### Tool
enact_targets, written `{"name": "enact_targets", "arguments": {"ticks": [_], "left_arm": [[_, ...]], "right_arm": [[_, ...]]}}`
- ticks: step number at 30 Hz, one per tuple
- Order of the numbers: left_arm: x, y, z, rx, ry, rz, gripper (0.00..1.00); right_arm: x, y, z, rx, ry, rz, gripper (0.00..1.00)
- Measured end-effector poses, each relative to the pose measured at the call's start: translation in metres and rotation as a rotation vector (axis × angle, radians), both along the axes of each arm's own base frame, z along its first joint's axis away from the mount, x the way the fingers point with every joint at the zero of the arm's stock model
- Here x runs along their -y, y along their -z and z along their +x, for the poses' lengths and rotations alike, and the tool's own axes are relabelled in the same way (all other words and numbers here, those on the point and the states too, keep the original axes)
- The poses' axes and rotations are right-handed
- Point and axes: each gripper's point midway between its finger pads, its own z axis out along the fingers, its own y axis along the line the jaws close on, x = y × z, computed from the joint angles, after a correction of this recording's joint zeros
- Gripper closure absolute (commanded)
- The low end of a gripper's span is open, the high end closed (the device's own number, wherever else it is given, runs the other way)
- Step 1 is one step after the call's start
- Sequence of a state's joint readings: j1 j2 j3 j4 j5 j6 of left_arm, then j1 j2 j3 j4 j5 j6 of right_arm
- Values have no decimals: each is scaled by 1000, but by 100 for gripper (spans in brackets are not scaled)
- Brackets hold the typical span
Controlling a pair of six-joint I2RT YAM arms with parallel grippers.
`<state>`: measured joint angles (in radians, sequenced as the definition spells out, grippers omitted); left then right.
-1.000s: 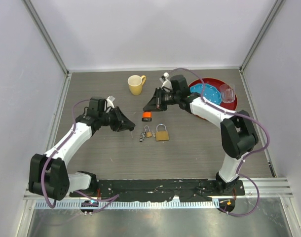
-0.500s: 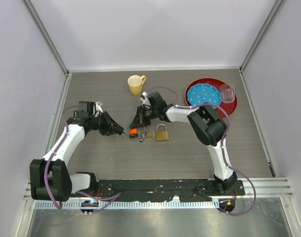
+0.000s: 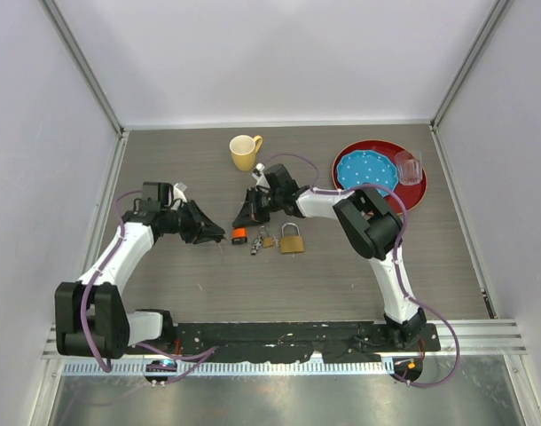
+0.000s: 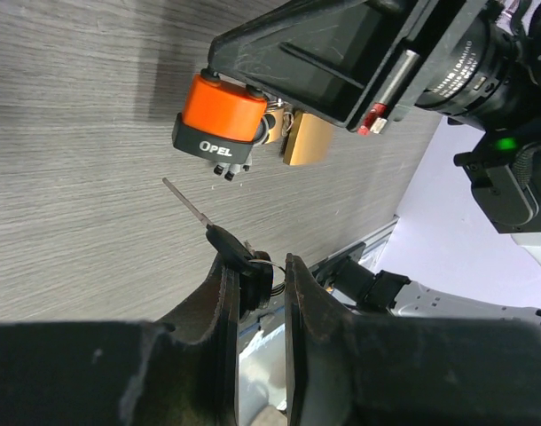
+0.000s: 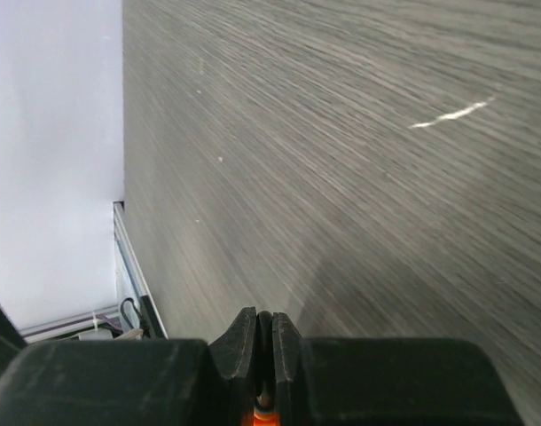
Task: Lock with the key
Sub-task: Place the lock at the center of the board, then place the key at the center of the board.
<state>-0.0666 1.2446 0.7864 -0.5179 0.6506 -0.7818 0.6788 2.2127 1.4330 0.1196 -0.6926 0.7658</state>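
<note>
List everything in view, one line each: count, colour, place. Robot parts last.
round orange padlock: one, orange and black, table centre, held by the right gripper
black-headed key: one, silver blade, in the left gripper
large brass padlock: one, gold, right of centre
small brass padlock: one, gold, beside the large one
ceramic mug: one, yellow, far centre
round red plate: one, far right
blue dotted plate: one, on the red plate
clear glass: one, on the red plate
wood-grain table: one, grey
left gripper: shut on the key
right gripper: shut on the orange padlock

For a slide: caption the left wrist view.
Left hand holds a key near the orange padlock gripped by the right hand.
</note>
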Motion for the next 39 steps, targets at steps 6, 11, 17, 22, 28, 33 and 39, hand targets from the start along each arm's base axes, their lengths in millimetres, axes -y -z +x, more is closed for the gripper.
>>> {"name": "enact_targets", "arguments": {"ticks": [6,11,17,22,28,33,39], "left_arm": [[1,2,1,-5,3,-5,100],[1,4,2,-9,5,-7,100],[2,9,3,-22,6,-10,100],[2,11,3,-29,10,-11,100],[0,17,2,-39,22,13,100],[-4,21,2,-52,35,51,100],[-9,21,12,-39,53,99,100]], "right_arm": [[5,21,-5,-34,-7,-45,78],[7,25,-6,-21,-19,-60,66],[9,24,-6,-4,-31,-72,57],[13,20,-3,15,-23,-105,45],[21,13,13,44,31,-187,33],[42,6,36,63,101,-249,27],[71,-40,61,108,179,-238,21]]}}
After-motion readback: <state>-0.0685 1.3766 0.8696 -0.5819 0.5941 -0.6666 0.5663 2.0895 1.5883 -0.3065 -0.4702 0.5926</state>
